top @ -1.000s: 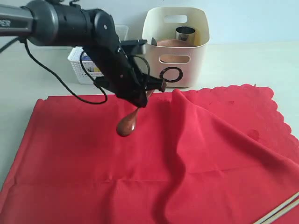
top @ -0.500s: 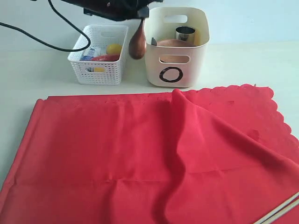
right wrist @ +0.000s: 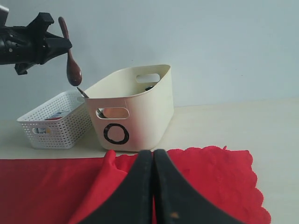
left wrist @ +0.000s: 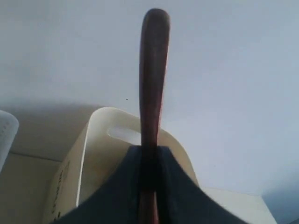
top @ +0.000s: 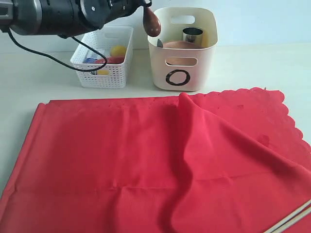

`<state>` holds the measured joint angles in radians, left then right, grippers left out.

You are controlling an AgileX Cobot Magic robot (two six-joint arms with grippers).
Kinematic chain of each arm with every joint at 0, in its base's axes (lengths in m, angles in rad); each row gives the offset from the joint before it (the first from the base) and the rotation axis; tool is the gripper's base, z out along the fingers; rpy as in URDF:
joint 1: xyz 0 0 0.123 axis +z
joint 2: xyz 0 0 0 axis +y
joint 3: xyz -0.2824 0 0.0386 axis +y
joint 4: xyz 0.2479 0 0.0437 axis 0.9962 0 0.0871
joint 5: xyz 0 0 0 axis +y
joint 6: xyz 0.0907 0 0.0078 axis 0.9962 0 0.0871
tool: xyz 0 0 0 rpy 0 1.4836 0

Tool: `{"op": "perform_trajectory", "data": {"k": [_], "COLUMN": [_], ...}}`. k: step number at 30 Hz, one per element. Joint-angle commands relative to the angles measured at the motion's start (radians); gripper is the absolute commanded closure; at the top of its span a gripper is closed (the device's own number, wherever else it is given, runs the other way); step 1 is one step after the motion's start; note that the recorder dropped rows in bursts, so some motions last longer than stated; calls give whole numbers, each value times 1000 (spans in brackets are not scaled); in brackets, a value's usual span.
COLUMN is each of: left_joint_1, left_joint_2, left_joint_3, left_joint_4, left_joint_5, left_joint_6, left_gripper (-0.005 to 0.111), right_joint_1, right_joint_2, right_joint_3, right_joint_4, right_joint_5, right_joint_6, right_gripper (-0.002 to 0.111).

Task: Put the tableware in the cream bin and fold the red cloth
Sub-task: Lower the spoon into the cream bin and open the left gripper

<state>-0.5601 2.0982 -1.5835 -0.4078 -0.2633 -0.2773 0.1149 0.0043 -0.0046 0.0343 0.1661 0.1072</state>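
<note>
My left gripper point(top: 142, 5) is shut on the handle of the dark wooden spoon point(top: 151, 22), which hangs bowl-down just above the left rim of the cream bin point(top: 182, 58). In the left wrist view the spoon point(left wrist: 153, 70) sticks out from between the shut fingers point(left wrist: 128, 177), with the bin point(left wrist: 103, 154) behind. A steel cup point(top: 193, 35) and a brown plate point(top: 176, 44) are inside the bin. The red cloth point(top: 160, 165) lies spread and wrinkled in front of it. Two chopsticks point(top: 291, 221) lie on its near right corner. My right gripper point(right wrist: 153, 151) is shut and empty, high over the cloth point(right wrist: 210, 177).
A white lattice basket point(top: 104, 58) with food items stands left of the cream bin, under my left arm. Bare pale table lies to the right of the bin and behind the cloth. A cable hangs from the left arm near the basket.
The left gripper has lifted the spoon off the cloth, carried it up and back, and shifted it right from the gap between the two bins to the cream bin's rim.
</note>
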Motion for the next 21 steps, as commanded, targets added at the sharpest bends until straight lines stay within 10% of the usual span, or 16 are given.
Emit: {"op": "perform_trajectory", "data": {"k": [1, 9, 21], "left_joint_1": [-7, -32, -32], "left_joint_2": [56, 112, 24], "left_joint_3": [-79, -188, -188], "left_joint_4": [185, 267, 273], "left_joint_5": [-30, 87, 414], "left_joint_6": [-170, -170, 38], "left_gripper": [91, 2, 3], "right_joint_1": [1, 1, 1], "right_joint_2": [-4, -4, -4], "right_joint_3": [5, 5, 5], "right_joint_4": [-6, -6, -6], "right_joint_5": [-10, -10, -10], "right_joint_6": [-2, -2, -2], "right_gripper": [108, 108, 108]}}
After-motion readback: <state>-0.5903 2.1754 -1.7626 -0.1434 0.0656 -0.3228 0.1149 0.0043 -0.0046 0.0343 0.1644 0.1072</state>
